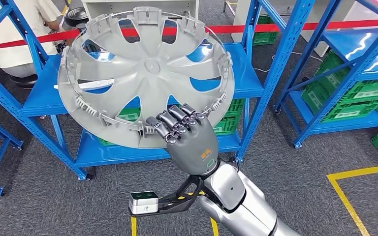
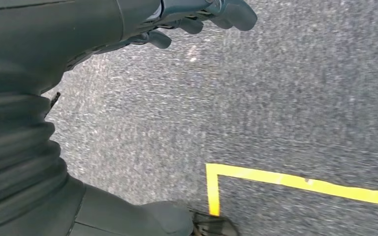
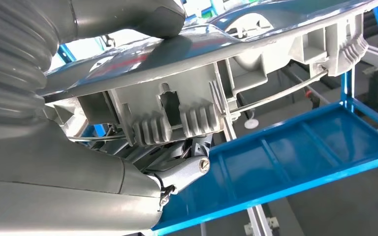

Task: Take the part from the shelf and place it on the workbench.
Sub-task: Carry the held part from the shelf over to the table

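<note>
Nearest in the head view, the silver right arm rises from the lower edge, a small camera box on a black bracket jutting from its wrist. The right robot hand (image 1: 187,135) holds the part, a large grey wheel cover (image 1: 145,73), by its lower rim: dark fingers (image 1: 174,120) curl over the ribbed edge from the near side. In the right wrist view the thick grey thumb (image 3: 142,17) presses on one face of the wheel cover (image 3: 256,54) while the fingers (image 3: 177,172) hook under its clips and wire ring, so the rim is pinched between them. The cover is up in the air, tilted, its ribbed back toward the camera, in front of the blue shelf (image 1: 248,81) and clear of it.

The left robot hand (image 2: 211,12) hangs over grey carpet with a yellow tape line (image 2: 295,179); its fingers lie loosely together with nothing in them, though I cannot tell how far they are closed.

Behind the cover stands the blue shelf, green crates (image 1: 362,96) on a second rack to the right. A red barrier tape (image 1: 295,27) stretches across behind, and a person in a light shirt (image 1: 10,29) sits at the far left.
</note>
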You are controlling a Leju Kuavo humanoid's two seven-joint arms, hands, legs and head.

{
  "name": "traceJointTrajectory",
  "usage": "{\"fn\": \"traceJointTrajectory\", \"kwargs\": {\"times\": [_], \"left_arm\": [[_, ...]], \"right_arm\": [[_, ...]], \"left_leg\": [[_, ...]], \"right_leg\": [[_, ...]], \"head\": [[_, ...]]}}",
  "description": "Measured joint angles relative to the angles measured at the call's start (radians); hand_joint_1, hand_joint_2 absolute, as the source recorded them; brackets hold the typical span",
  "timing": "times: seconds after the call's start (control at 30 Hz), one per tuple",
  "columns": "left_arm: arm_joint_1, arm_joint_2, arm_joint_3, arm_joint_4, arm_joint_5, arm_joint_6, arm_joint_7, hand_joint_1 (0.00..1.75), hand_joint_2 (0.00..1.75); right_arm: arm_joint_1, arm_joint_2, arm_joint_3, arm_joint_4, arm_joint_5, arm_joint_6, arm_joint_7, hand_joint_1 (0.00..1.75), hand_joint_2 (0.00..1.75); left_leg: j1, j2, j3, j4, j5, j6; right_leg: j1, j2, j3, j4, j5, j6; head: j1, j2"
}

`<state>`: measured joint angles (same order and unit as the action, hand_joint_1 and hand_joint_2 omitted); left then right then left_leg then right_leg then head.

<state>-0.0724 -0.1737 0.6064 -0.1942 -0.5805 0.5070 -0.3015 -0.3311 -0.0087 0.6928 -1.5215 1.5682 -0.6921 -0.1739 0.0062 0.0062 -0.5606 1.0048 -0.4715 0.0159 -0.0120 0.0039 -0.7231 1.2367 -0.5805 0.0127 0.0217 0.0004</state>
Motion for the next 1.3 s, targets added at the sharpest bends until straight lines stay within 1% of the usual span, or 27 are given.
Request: {"fn": "traceJointTrajectory", "kwargs": {"times": [0.03, 0.07, 0.1, 0.13, 0.17, 0.23, 0.27, 0.33, 0.37, 0.43, 0.5, 0.53, 0.57, 0.6, 0.67, 0.7, 0.77, 0.83, 0.9, 0.93, 1.0, 1.07, 1.1, 1.13, 1.2, 1.23, 1.3], "left_arm": [[0.0, 0.0, 0.0, 0.0, 0.0, 0.0, -0.002, 0.0, 1.75], [0.001, 0.0, 0.0, 0.0, 0.0, 0.0, -0.003, 0.0, 1.75], [0.001, 0.0, 0.001, 0.0, 0.0, 0.0, -0.004, 0.0, 1.75], [0.0, 0.0, 0.001, 0.0, 0.0, -0.001, -0.005, 0.0, 1.75], [0.0, -0.001, 0.001, 0.0, 0.0, -0.002, -0.005, 0.0, 1.75], [0.0, -0.001, 0.002, 0.0, 0.0, -0.003, -0.005, 0.0, 1.75], [0.0, -0.002, 0.002, 0.0, 0.0, -0.003, -0.004, 0.0, 1.75], [0.001, -0.002, 0.003, 0.0, 0.0, -0.003, -0.001, 0.0, 1.75], [0.002, -0.001, 0.004, 0.001, 0.0, -0.002, 0.002, 0.0, 1.75], [0.004, -0.001, 0.005, 0.001, 0.001, 0.002, 0.008, 0.0, 1.75], [0.003, -0.001, 0.005, 0.001, 0.0, 0.018, 0.014, 0.0, 1.75], [0.003, -0.001, 0.005, 0.001, -0.002, 0.03, 0.017, 0.0, 1.75], [0.002, -0.001, 0.005, 0.001, -0.003, 0.039, 0.02, 0.0, 1.75], [0.002, -0.001, 0.005, 0.001, -0.006, 0.044, 0.022, 0.0, 1.75], [0.002, -0.001, 0.005, 0.001, -0.011, 0.044, 0.026, 0.0, 1.75], [0.002, -0.001, 0.005, 0.0, -0.013, 0.043, 0.026, 0.0, 1.75], [0.002, -0.001, 0.005, 0.0, -0.017, 0.039, 0.024, 0.0, 1.75], [0.003, -0.002, 0.005, 0.0, -0.022, 0.036, 0.023, 0.0, 1.75], [0.002, -0.004, 0.006, 0.0, -0.025, 0.033, 0.024, 0.0, 1.75], [0.002, -0.004, 0.006, 0.001, -0.027, 0.032, 0.026, 0.0, 1.75], [0.003, -0.004, 0.006, 0.001, -0.03, 0.032, 0.034, 0.0, 1.75], [0.004, -0.004, 0.006, 0.001, -0.03, 0.032, 0.042, 0.0, 1.75], [0.003, -0.004, 0.006, 0.001, -0.03, 0.033, 0.046, 0.0, 1.75], [0.003, -0.005, 0.006, 0.001, -0.03, 0.033, 0.049, 0.0, 1.75], [0.003, -0.007, 0.006, 0.001, -0.03, 0.033, 0.054, 0.0, 1.75], [0.003, -0.007, 0.006, 0.001, -0.03, 0.033, 0.055, 0.0, 1.75], [0.002, -0.009, 0.006, 0.001, -0.03, 0.034, 0.058, 0.0, 1.75]], "right_arm": [[0.001, 0.0, 0.0, 0.001, 0.0, 0.0, -0.001, 1.75, 1.75], [0.002, 0.001, 0.0, 0.002, 0.0, 0.0, -0.003, 1.75, 1.75], [0.002, 0.002, 0.0, 0.003, 0.0, 0.0, -0.003, 1.75, 1.75], [0.002, 0.003, -0.001, 0.004, 0.0, 0.0, -0.003, 1.75, 1.75], [0.001, 0.005, -0.001, 0.004, 0.0, 0.0, -0.003, 1.75, 1.75], [0.002, 0.01, -0.003, 0.004, 0.0, 0.0, -0.002, 1.75, 1.75], [0.003, 0.012, -0.004, 0.005, 0.0, 0.0, -0.001, 1.75, 1.75], [0.006, 0.013, -0.006, 0.005, 0.0, 0.0, -0.001, 1.75, 1.75], [0.007, 0.014, -0.007, 0.005, 0.0, 0.0, -0.002, 1.75, 1.75], [0.009, 0.02, -0.007, 0.006, 0.0, 0.0, -0.006, 1.75, 1.75], [0.012, 0.027, -0.007, 0.009, -0.003, 0.0, -0.012, 1.75, 1.75], [0.014, 0.029, -0.007, 0.011, -0.006, 0.0, -0.017, 1.75, 1.75], [0.016, 0.029, -0.008, 0.014, -0.011, 0.0, -0.022, 1.75, 1.75], [0.018, 0.03, -0.009, 0.017, -0.02, 0.0, -0.029, 1.75, 1.75], [0.02, 0.031, -0.011, 0.023, -0.039, 0.0, -0.041, 1.75, 1.75], [0.021, 0.032, -0.013, 0.025, -0.046, 0.0, -0.045, 1.75, 1.75], [0.023, 0.036, -0.016, 0.028, -0.054, 0.0, -0.049, 1.75, 1.75], [0.025, 0.038, -0.02, 0.03, -0.054, 0.0, -0.053, 1.75, 1.75], [0.028, 0.038, -0.023, 0.031, -0.054, 0.0, -0.056, 1.75, 1.75], [0.029, 0.038, -0.025, 0.032, -0.054, 0.0, -0.057, 1.75, 1.75], [0.032, 0.038, -0.026, 0.035, -0.058, 0.0, -0.061, 1.75, 1.75], [0.037, 0.038, -0.027, 0.041, -0.064, 0.0, -0.064, 1.75, 1.75], [0.038, 0.038, -0.027, 0.043, -0.067, 0.0, -0.065, 1.75, 1.75], [0.039, 0.038, -0.027, 0.045, -0.07, 0.0, -0.066, 1.75, 1.75], [0.04, 0.039, -0.028, 0.047, -0.073, 0.0, -0.067, 1.75, 1.75], [0.04, 0.039, -0.028, 0.047, -0.074, 0.0, -0.069, 1.75, 1.75], [0.041, 0.041, -0.029, 0.048, -0.074, 0.0, -0.071, 1.75, 1.75]], "left_leg": [[-0.001, 0.001, -0.017, 0.003, 0.012, 0.0], [-0.001, 0.002, -0.035, 0.006, 0.023, -0.001], [-0.002, 0.002, -0.053, 0.011, 0.033, -0.002], [-0.002, 0.002, -0.069, 0.017, 0.041, -0.005], [-0.002, 0.002, -0.084, 0.024, 0.049, -0.008], [-0.003, 0.002, -0.102, 0.033, 0.064, -0.018], [-0.003, 0.002, -0.106, 0.033, 0.073, -0.025], [-0.001, 0.001, -0.108, 0.028, 0.09, -0.039], [0.0, 0.0, -0.113, 0.03, 0.083, -0.045], [0.003, -0.003, -0.131, 0.083, 0.011, -0.058], [0.006, -0.005, -0.154, 0.198, -0.09, -0.068], [0.007, -0.004, -0.158, 0.253, -0.112, -0.071], [0.007, -0.005, -0.154, 0.289, -0.106, -0.074], [0.008, -0.005, -0.138, 0.297, -0.078, -0.074], [0.009, -0.025, -0.061, 0.222, -0.025, -0.068], [0.009, -0.043, -0.005, 0.15, -0.029, -0.062], [0.007, -0.068, 0.075, 0.028, -0.075, -0.049], [0.004, -0.055, 0.089, -0.007, -0.091, -0.034], [0.006, -0.031, 0.082, -0.007, -0.08, -0.015], [0.007, -0.018, 0.078, -0.008, -0.074, -0.007], [0.004, 0.006, 0.064, -0.005, -0.064, 0.002], [0.001, 0.029, 0.051, 0.0, -0.056, 0.002], [0.0, 0.039, 0.046, 0.002, -0.053, 0.002], [-0.002, 0.05, 0.043, 0.006, -0.052, 0.001], [-0.006, 0.069, 0.039, 0.013, -0.053, -0.003], [-0.009, 0.078, 0.037, 0.016, -0.054, -0.007], [-0.013, 0.096, 0.034, 0.018, -0.055, -0.017]], "right_leg": [[0.0, 0.0, -0.005, 0.05, -0.016, 0.001], [0.0, 0.0, 0.003, 0.074, -0.008, 0.001], [0.0, 0.0, 0.028, 0.063, 0.015, 0.0], [0.001, 0.0, 0.07, 0.02, 0.04, -0.003], [0.002, -0.001, 0.123, -0.049, 0.047, -0.008], [0.008, -0.002, 0.206, -0.172, 0.031, -0.016], [0.011, -0.002, 0.223, -0.205, 0.02, -0.019], [0.012, -0.002, 0.215, -0.216, 0.033, -0.029], [0.01, -0.003, 0.207, -0.218, 0.044, -0.036], [0.004, -0.005, 0.184, -0.224, 0.07, -0.049], [0.003, -0.005, 0.155, -0.223, 0.094, -0.052], [0.003, -0.005, 0.14, -0.223, 0.106, -0.051], [0.003, -0.003, 0.124, -0.222, 0.117, -0.048], [0.003, 0.001, 0.108, -0.221, 0.129, -0.044], [0.001, 0.012, 0.079, -0.22, 0.151, -0.035], [0.002, 0.016, 0.068, -0.218, 0.161, -0.03], [0.003, 0.027, 0.056, -0.215, 0.18, -0.019], [0.003, 0.042, 0.05, -0.218, 0.198, -0.005], [0.001, 0.04, 0.036, -0.196, 0.185, 0.005], [0.001, 0.031, 0.019, -0.156, 0.157, 0.008], [0.002, 0.013, -0.033, -0.022, 0.077, 0.013], [0.002, 0.006, -0.058, 0.071, 0.036, 0.014], [0.002, 0.003, -0.04, 0.063, 0.042, 0.013], [0.003, -0.004, -0.003, 0.015, 0.062, 0.009], [0.012, -0.045, 0.088, -0.125, 0.099, -0.005], [0.017, -0.063, 0.115, -0.174, 0.108, -0.013], [0.025, -0.072, 0.124, -0.203, 0.107, -0.024]], "head": [[0.0, 0.0], [0.0, 0.0], [0.0, 0.0], [0.001, 0.0], [0.001, 0.0], [0.0, 0.0], [0.001, 0.0], [0.004, 0.0], [0.004, 0.0], [0.0, 0.0], [-0.005, 0.0], [-0.007, 0.0], [-0.007, 0.0], [-0.007, 0.0], [-0.008, 0.0], [-0.008, 0.0], [-0.007, 0.0], [-0.007, 0.0], [-0.004, 0.0], [-0.002, 0.0], [0.003, 0.0], [0.003, 0.0], [0.003, 0.0], [0.003, 0.0], [0.003, 0.0], [0.002, 0.0], [0.002, 0.0]]}}
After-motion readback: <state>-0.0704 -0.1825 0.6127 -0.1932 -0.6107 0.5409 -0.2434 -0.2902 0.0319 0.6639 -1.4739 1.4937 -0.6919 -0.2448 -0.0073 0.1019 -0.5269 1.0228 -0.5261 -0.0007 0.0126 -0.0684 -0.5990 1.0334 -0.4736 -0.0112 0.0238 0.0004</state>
